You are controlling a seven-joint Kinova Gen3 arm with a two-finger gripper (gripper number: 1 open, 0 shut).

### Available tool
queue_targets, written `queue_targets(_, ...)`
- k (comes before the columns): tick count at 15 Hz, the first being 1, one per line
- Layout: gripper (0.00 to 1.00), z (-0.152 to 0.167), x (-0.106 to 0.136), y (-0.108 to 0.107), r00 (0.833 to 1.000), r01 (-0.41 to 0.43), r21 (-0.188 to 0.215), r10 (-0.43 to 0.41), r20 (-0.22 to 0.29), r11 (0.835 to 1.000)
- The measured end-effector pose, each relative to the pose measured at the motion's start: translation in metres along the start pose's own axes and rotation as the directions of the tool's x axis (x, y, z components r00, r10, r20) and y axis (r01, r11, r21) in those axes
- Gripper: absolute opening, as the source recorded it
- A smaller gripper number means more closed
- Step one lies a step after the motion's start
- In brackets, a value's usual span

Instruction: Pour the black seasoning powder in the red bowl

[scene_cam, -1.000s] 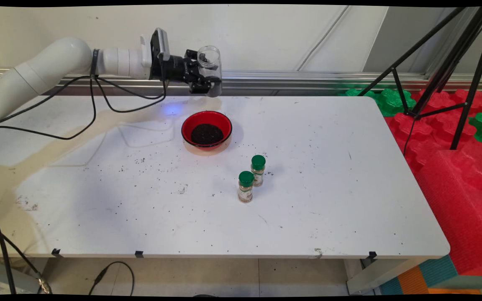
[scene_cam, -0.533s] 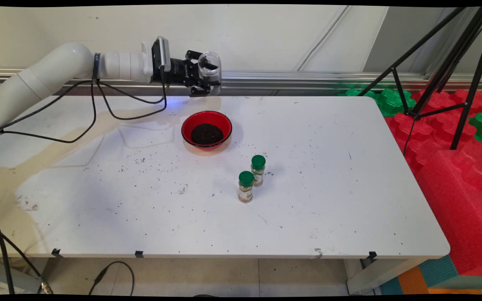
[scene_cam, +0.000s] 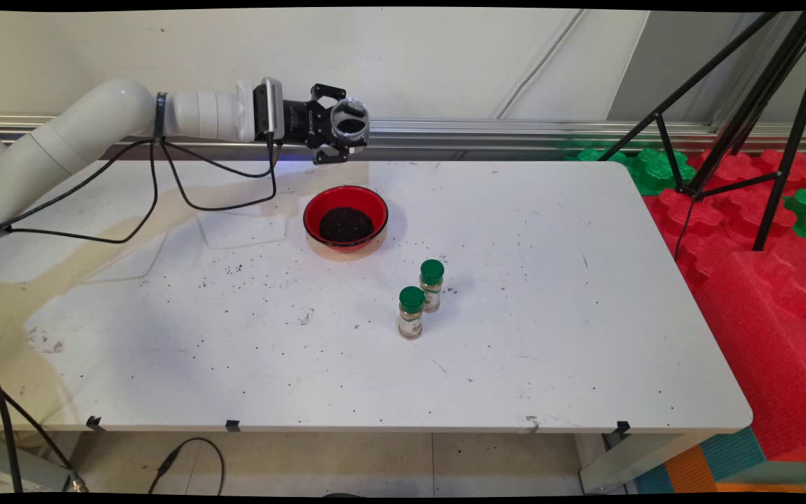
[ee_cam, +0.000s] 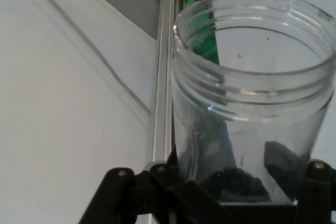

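- The gripper (scene_cam: 342,133) hangs in the air above the table's (scene_cam: 585,336) far edge, with the arm reaching in level from the left; its jaws pinch a clear jar (scene_cam: 350,124).
- In the main view the jar's open mouth faces the camera, so it lies tilted over on its side; in the hand view the clear jar (ee_cam: 252,103) fills the right half, with a small dark heap in its bottom.
- Just nearer the camera than the gripper, a red bowl (scene_cam: 345,218) sits on the table, holding dark grains, apart from the jar and below it.
- Two spice bottles with green caps (scene_cam: 432,284) (scene_cam: 411,312) stand upright just beside each other, near the table's middle, well apart from the bowl.
- Dark specks are scattered over the tabletop, mostly left of the bottles.
- The right half and the near strip of the table carry only specks and scuffs.
- A black tripod (scene_cam: 739,112) stands beyond the far right corner, over red and green foam blocks (scene_cam: 767,280).
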Motion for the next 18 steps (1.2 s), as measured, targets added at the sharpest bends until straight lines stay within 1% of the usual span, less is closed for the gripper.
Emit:
queue_targets(2, 0.00, -0.001, 0.000, 0.002, 0.998, -0.066, 0.002, 0.066, -0.003, 0.998)
queue_targets(4, 0.00, -0.002, 0.000, 0.003, 0.994, -0.108, 0.003, 0.108, -0.004, 0.994)
queue_targets(7, 0.00, -0.003, 0.001, 0.004, 0.984, -0.179, 0.005, 0.179, -0.004, 0.984)
queue_targets(10, 0.00, -0.005, 0.000, 0.007, 0.964, -0.264, 0.006, 0.264, -0.003, 0.964)
queue_targets(12, 0.00, -0.006, 0.000, 0.008, 0.953, -0.303, 0.006, 0.303, -0.002, 0.953)
queue_targets(15, 0.00, -0.007, 0.000, 0.010, 0.928, -0.373, 0.004, 0.373, 0.001, 0.928)
queue_targets(18, 0.00, -0.007, 0.000, 0.013, 0.897, -0.442, -0.001, 0.442, 0.007, 0.897)
